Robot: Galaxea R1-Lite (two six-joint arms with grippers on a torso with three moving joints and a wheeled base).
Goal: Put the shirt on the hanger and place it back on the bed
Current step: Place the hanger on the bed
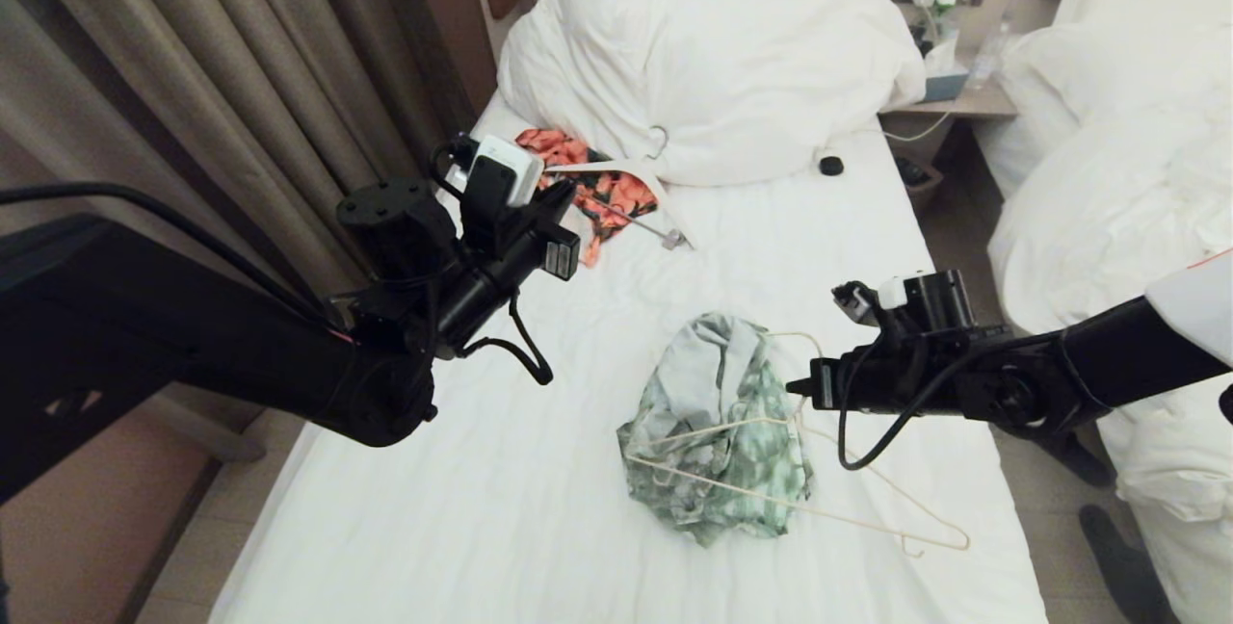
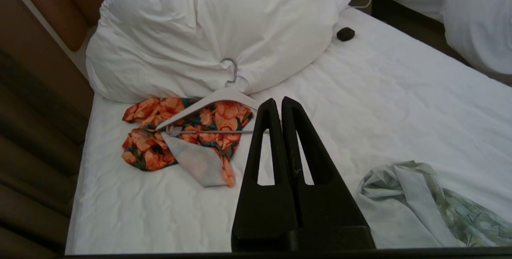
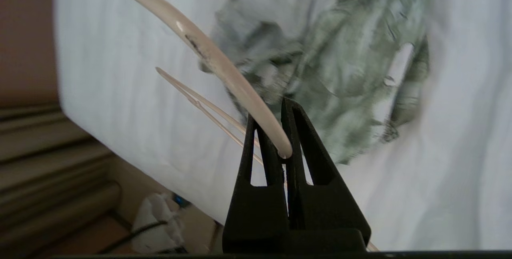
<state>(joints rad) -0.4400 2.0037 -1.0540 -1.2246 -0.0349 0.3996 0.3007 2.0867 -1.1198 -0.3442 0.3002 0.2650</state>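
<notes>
The green-and-white floral short-sleeved shirt (image 1: 718,427) lies crumpled in a heap at the lower centre of the head view, on the smooth white sheet of the bed (image 1: 539,508). Across and partly under it runs the thin cream wire-like hanger (image 1: 872,499), one shoulder end trailing off toward the lower right. The right gripper (image 1: 798,387) reaches in from the right edge, and its wrist view shows the fingers pinching a curved stretch of the hanger's wire — a narrow hold near the tips. The shirt looks bunched rather than draped on the frame, so the step in hand seems to be working the hanger into the garment. To do it well, the grip on the wire should probably sit deeper between the fingers, since a thin rod can twist or slip; any lift should be slow, watching whether cloth snags on the notches. The left gripper (image 2: 282,103) hangs at the upper left of the head view with its fingers pressed together on nothing — it could steady the collar. Beyond it lie an orange-red floral garment (image 1: 602,191) and a wide white hanger (image 1: 626,171).
</notes>
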